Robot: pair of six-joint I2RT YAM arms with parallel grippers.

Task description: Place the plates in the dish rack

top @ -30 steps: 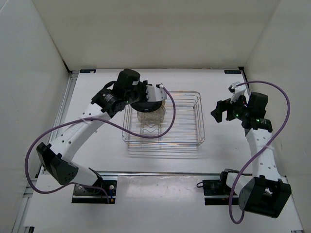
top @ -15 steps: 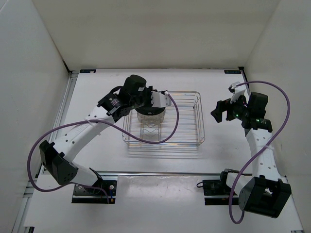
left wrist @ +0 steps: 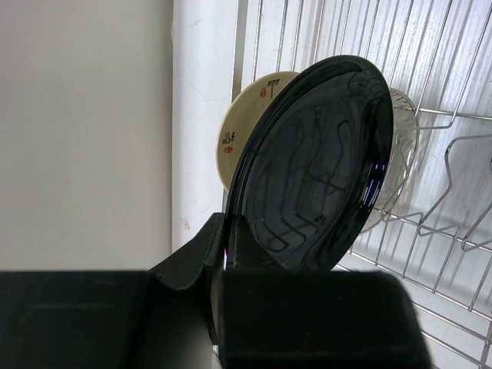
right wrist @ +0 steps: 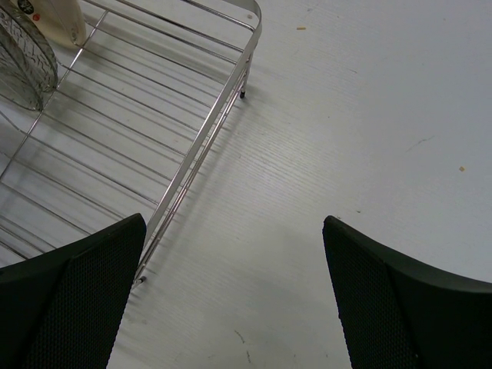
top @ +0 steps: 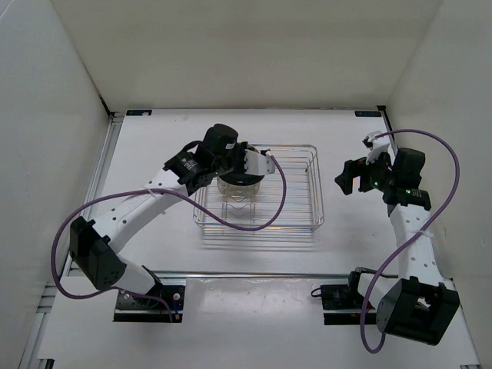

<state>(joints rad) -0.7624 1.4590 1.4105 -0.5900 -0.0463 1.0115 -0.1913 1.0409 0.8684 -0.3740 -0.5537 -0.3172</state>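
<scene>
left wrist view: glossy black round plate stands on edge, tilted, with its lower rim pinched in the left gripper. jaws are nearly closed, clamped on that rim. plate is over the left end of the rectangular chrome wire dish rack. can't tell if its bottom edge touches the wires, the gripper body hides that part.

just behind it, tan round plate with small printed marks stands upright in the rack, mostly covered by the black one. on the black plate's other side, translucent smoky-grey round plate shows past its rim, also upright. v-shaped wire dividers run along the rack floor to the right of the plates.

top external view: rack sits mid-way across the white table, long side left to right. plates are grouped at its far-left part, under the left gripper. left arm reaches from its near-left base diagonally up to that spot. a purple cable sags from it over the rack's near-left corner.

right gripper hangs above bare table to the right of the rack, apart from it, facing it. jaws are spread wide and hold nothing. right arm reaches from its near-right base toward the far side of the table.

right wrist view: both black textured finger pads sit at the frame's lower corners with bare table between them. rack's corner is at left, with the grey and tan plates at top left.
</scene>
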